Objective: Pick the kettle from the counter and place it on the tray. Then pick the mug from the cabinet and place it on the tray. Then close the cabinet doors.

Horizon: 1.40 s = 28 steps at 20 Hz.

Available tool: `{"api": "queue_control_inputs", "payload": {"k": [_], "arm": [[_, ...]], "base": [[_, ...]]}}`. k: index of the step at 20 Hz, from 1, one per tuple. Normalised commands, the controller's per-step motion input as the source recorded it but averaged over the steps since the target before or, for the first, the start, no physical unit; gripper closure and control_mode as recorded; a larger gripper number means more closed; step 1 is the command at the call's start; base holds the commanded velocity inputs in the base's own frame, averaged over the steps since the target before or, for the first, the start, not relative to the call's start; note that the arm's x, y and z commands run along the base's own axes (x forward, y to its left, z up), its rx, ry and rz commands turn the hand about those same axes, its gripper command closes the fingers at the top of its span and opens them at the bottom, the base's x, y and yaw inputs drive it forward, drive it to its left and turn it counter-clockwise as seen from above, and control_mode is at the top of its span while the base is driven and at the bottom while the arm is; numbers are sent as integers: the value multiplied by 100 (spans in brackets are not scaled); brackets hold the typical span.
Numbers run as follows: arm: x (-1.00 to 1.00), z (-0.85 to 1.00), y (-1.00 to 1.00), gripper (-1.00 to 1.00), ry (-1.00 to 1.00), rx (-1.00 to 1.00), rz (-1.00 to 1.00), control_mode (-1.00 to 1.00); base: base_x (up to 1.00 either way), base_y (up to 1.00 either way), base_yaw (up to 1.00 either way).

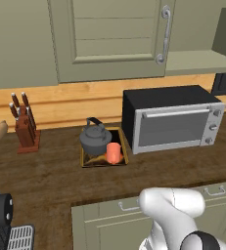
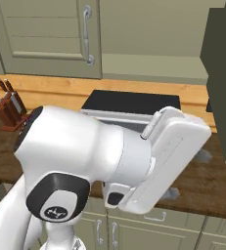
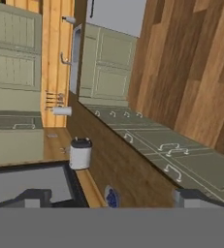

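At the far left of the long dark-brown wood-grain counter point(image 1: 51, 180) a reddish-brown wooden knife block point(image 1: 25, 129) with dark-handled knives stands against the pale orange wood backsplash, well apart from everything else. To its right, near the middle of the worktop, sits the shallow square gold-yellow-rimmed tray point(image 1: 122, 146) with a dark floor. It holds two things: the squat round dark-grey metal kettle point(image 1: 95, 139) with an arched black handle in its far left part, and the small orange-red cylindrical mug point(image 1: 114, 153) upright in its near right part, just beside the kettle. Just right of the tray stands a black box-shaped microwave point(image 1: 170, 119) with a silver-grey door and three knobs, its left side close to the tray's rim. Above, a tall sage-green panelled cabinet door point(image 1: 109, 39) with a curved light-grey tubular handle point(image 1: 164, 34) hangs over the backsplash; right of it the flat inner shelf of the sage-green wall cabinet point(image 1: 200, 61) lies exposed. In the hand view the two-finger gripper point(image 3: 114, 197) has its dark tips spread wide apart with nothing between them, looking along the counter's edge and the pale sage-green drawer fronts point(image 3: 171, 155).
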Motion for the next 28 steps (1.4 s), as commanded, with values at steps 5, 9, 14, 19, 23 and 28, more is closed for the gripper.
{"api": "queue_control_inputs", "payload": {"k": [5,9,14,19,23,28], "arm": [[0,1,-59,-100,0,0,-2,-100],[20,0,-53,-100,6,0,-9,-100],[42,0,-44,-100,10,0,-5,-100],[34,1,-43,-100,1,0,0,-100],[24,-1,-46,-100,0,0,0,-100],[56,0,-26,-100,5,0,3,-100]], "base": [[0,0,0],[0,0,0],[0,0,0],[0,0,0],[0,0,0],[0,0,0]]}}
